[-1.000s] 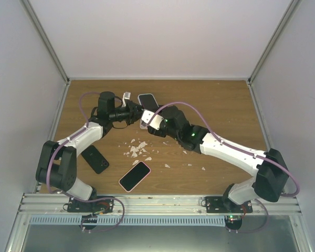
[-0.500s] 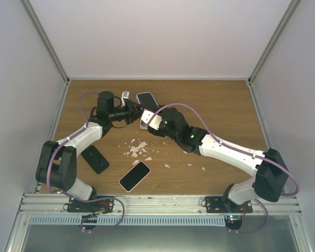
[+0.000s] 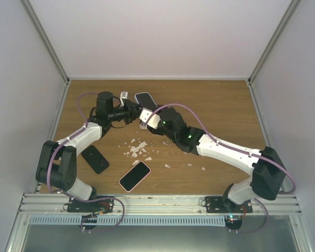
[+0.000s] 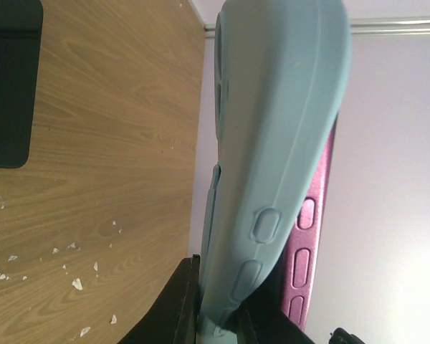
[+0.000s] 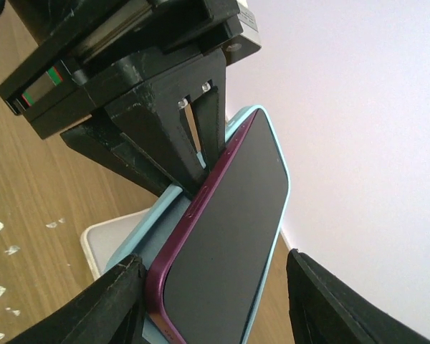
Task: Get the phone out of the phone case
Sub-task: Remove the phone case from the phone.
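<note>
Left gripper (image 5: 201, 154) clamps the phone case (image 4: 272, 129) edge. Right gripper (image 5: 215, 304) straddles the phone (image 5: 233, 215), jaws apart, perhaps brushing it

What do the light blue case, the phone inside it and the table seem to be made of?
The case looks like soft matte silicone or rubber: moulded button bumps, no glare. The phone has a smooth dark front, probably glass, in a magenta frame with a satin sheen, metal or plastic. The table shows wood grain, perhaps laminate.
</note>
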Controlling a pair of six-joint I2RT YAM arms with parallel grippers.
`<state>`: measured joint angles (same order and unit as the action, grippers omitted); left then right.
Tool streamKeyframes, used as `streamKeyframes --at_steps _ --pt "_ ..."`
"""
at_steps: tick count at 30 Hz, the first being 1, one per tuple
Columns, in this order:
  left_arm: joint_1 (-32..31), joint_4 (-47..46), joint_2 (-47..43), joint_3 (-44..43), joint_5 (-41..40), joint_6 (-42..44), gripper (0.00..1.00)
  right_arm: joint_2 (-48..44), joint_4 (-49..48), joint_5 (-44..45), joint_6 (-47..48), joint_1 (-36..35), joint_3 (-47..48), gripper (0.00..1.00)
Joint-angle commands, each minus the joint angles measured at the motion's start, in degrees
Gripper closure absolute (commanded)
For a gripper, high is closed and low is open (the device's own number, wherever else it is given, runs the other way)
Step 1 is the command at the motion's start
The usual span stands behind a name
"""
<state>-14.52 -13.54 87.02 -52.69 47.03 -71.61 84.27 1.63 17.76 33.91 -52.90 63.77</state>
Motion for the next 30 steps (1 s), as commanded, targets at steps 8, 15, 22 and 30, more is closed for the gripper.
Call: streamKeyframes --at_steps 8,15,22,30 --pt "0.0 -7.0 -0.4 1.2 4.4 -2.3 1.00 2.1 -20.6 13.2 12.4 0.2 -9.0 0.54" --pt "0.0 -7.5 -0.5 1.4 4.6 -2.7 1.00 7.2 -26.9 16.0 15.3 0.2 -9.9 0.55" --pt "-0.1 -7.5 -1.1 2.3 4.7 -2.4 1.00 8.5 -29.3 16.2 16.0 0.8 -9.9 0.64" --pt "-0.2 -5.4 -0.9 2.2 3.6 0.3 1.00 6.4 -21.1 13.8 11.3 1.1 -6.7 0.99"
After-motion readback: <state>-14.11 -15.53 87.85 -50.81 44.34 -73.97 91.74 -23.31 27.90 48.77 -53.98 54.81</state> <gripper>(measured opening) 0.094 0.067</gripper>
